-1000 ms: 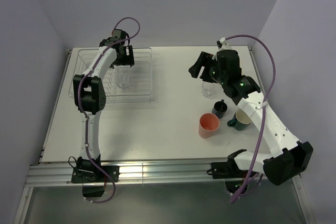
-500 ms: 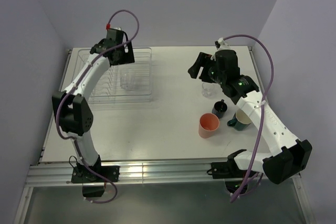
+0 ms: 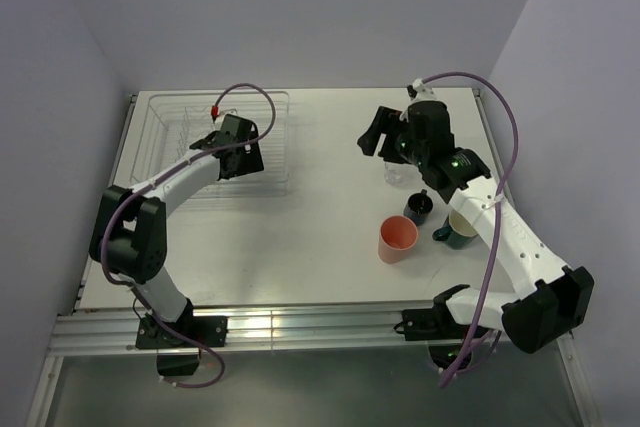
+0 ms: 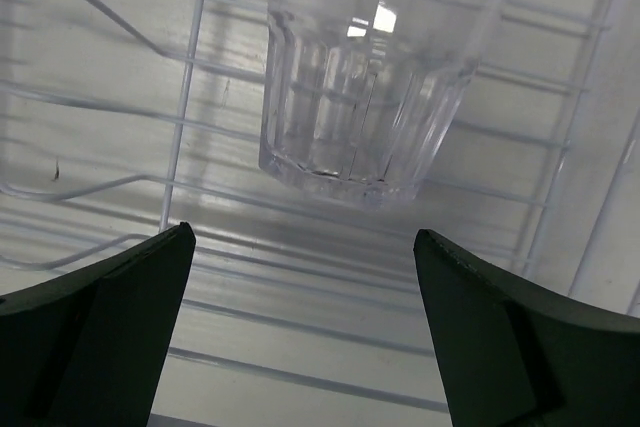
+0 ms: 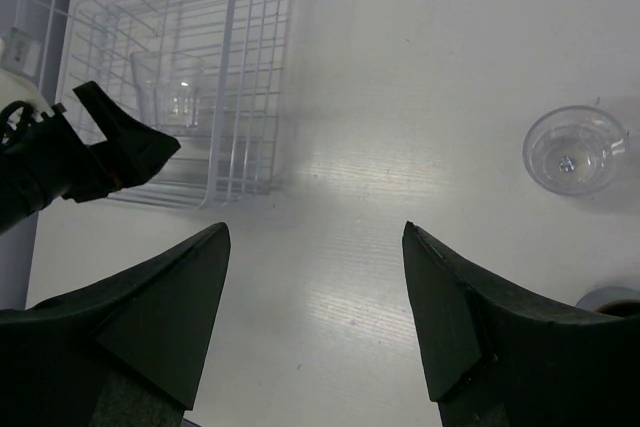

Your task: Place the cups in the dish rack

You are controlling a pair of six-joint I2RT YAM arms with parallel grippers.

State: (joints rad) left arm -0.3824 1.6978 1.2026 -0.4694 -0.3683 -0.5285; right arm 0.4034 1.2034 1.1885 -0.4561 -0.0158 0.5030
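Left gripper (image 4: 302, 239) spread wide and holding nothing in my left wrist view: its jaws frame a clear faceted glass tumbler (image 4: 350, 97) that lies among the bars of the wire dish rack (image 4: 185, 127), apart from both fingertips. Right gripper (image 5: 314, 232) likewise gapes empty, hanging over bare white table (image 5: 400, 197).

Nearest the arm bases in my overhead view, at about 4 o'clock from the table's centre, a salmon-pink plastic tumbler (image 3: 397, 240) stands mouth up. Just beside it, at its 3 o'clock, sits a teal mug with a cream inside (image 3: 458, 233), partly under the right arm. A small dark navy mug (image 3: 418, 207) stands a little farther back, at the pink tumbler's 1 o'clock and near the teal mug. Beyond that, at the navy mug's 11 o'clock, a second clear glass tumbler (image 3: 396, 173) stands mouth up on the table, close under the right wrist. From the wrist camera I see it at 2 o'clock of the open right gripper, well apart from the rack.

Farthest back, at 10 o'clock on the table, lies the rack. The left gripper hangs over its near right part, and I cannot make out the racked tumbler from above. The right wrist camera shows that tumbler on its side just past the left fingertips.
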